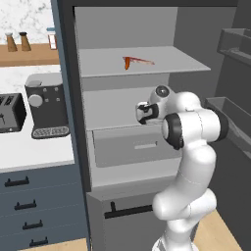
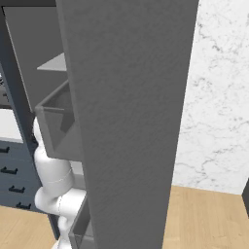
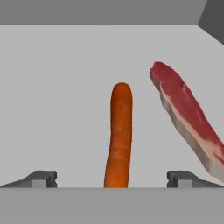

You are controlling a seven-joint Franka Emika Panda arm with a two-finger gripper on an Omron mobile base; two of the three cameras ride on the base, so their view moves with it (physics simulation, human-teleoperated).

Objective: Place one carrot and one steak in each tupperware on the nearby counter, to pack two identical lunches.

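An orange carrot [image 3: 120, 135] lies on a grey shelf [image 3: 57, 96], running straight away from my gripper [image 3: 111, 181]. The gripper is open; its near end lines up between the two dark fingertips [image 3: 43, 178] but is still beyond them. A red steak [image 3: 188, 118] with a pale edge lies slanted to the carrot's right, apart from it. From the left base, the carrot [image 1: 127, 63] and steak [image 1: 140, 61] rest on the upper shelf [image 1: 162, 61] of an open grey cabinet, with my gripper [image 1: 141, 113] in front of it. The white counter [image 1: 29, 152] is at the left. The tupperware is out of view.
A coffee machine [image 1: 46, 105] and a toaster [image 1: 11, 113] stand on the counter over dark blue drawers [image 1: 24, 206]. A grey inner drawer [image 1: 132, 144] sits below the shelves. Door bins [image 1: 235, 115] jut out on the right. The open grey door [image 2: 126, 121] blocks the right base view.
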